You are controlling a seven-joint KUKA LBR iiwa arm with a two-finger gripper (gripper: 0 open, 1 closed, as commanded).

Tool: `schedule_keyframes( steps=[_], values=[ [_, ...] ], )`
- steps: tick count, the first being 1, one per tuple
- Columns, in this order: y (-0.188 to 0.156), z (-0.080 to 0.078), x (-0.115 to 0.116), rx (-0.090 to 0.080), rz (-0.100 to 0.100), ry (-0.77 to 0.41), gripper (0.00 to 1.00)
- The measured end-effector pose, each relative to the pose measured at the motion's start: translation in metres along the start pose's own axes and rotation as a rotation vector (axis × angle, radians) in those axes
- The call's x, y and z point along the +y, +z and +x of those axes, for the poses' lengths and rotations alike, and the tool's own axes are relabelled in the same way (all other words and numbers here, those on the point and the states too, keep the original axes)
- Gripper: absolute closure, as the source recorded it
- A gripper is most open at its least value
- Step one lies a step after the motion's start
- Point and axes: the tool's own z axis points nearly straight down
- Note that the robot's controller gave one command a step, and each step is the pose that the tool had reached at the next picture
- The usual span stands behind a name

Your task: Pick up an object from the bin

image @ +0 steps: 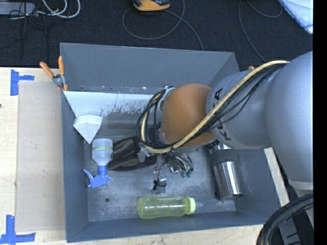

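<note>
Grey bin (153, 75) surrounds our gripper (162, 176), hanging mid-floor; whether it is open or holding anything we cannot tell; a dark olive bundle (125, 154) lies just beside it, a yellowish bottle (166, 206) frontward; we'd centre over one before descending.

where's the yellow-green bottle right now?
Camera view: the yellow-green bottle lies on its side on the bin floor by the bottom wall, centre, just below the pincer and lower-left of the steel cup.

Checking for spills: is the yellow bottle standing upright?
No, the yellow bottle lies on its side, with its cap pointing to the right.
</note>
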Motion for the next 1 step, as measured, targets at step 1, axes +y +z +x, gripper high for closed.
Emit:
schedule_keyframes(
  steps=[1],
  values=[
    [0.0173,-0.0364,-0.0072,-0.006,0.001,-0.218,1.00]
  ],
)
